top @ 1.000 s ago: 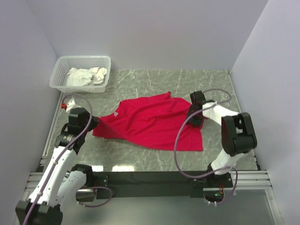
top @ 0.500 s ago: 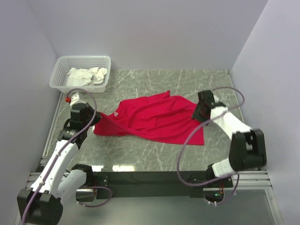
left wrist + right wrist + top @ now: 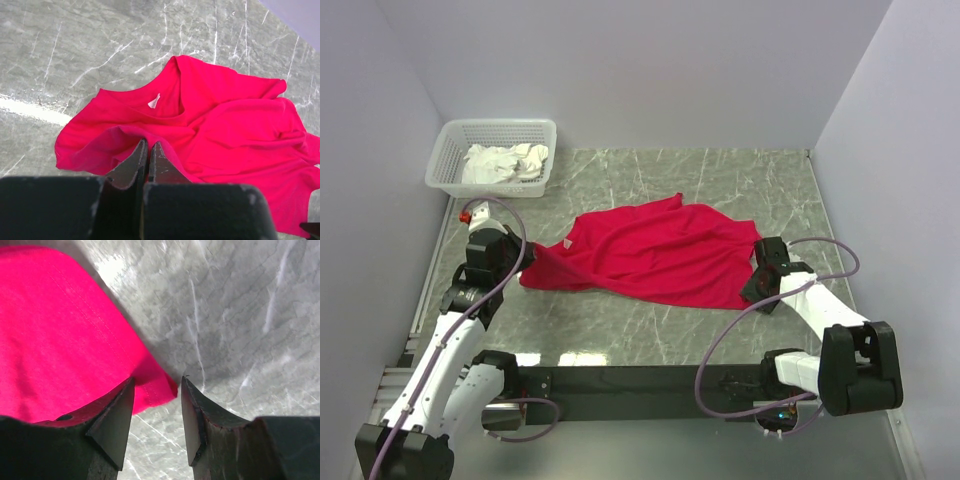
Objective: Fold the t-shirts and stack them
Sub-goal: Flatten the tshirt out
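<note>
Top external: red t-shirt (image 3: 650, 255) lies crumpled on the worktop (image 3: 720, 175). Left gripper (image 3: 148, 144) is clamped shut, likely on a fold near the collar. Right gripper (image 3: 157, 381) has its jaws apart, straddling a hem corner. Fabric is thin, limp and light, so pinch it at corners or seams.

The left arm (image 3: 448, 338) reaches forward to the left edge of the red t-shirt (image 3: 655, 255), and the left gripper (image 3: 148, 150) is pinched tight on a fold there. The right arm (image 3: 817, 305) lies low by the shirt's near right corner, with the right gripper (image 3: 157, 382) pointing down and its jaws parted either side of that corner.
</note>
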Controlling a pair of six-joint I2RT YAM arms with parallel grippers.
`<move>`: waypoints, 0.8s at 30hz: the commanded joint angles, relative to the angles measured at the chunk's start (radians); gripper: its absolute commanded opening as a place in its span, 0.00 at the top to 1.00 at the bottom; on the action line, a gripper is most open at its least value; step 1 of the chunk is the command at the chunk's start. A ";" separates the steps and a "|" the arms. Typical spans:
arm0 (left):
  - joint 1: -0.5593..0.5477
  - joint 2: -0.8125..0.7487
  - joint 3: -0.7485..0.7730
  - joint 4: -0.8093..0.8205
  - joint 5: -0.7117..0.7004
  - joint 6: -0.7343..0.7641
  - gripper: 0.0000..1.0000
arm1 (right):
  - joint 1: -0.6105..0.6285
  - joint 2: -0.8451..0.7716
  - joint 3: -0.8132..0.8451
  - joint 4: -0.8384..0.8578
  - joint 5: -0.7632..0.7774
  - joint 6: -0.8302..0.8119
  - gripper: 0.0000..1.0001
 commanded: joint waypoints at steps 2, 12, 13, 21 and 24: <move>0.004 -0.023 0.003 0.031 -0.005 0.024 0.99 | -0.011 0.016 -0.027 0.054 -0.013 0.038 0.51; 0.005 -0.020 0.006 0.029 -0.007 0.021 0.99 | -0.011 -0.059 -0.021 -0.065 0.007 0.039 0.50; 0.005 -0.020 0.006 0.028 -0.010 0.021 0.99 | -0.013 -0.065 -0.021 -0.079 0.003 0.033 0.49; 0.005 -0.030 0.008 0.023 -0.013 0.025 0.99 | -0.010 -0.030 -0.018 -0.089 -0.020 0.047 0.48; 0.005 -0.033 0.008 0.023 -0.016 0.024 0.99 | -0.010 -0.007 -0.033 -0.047 -0.020 0.046 0.48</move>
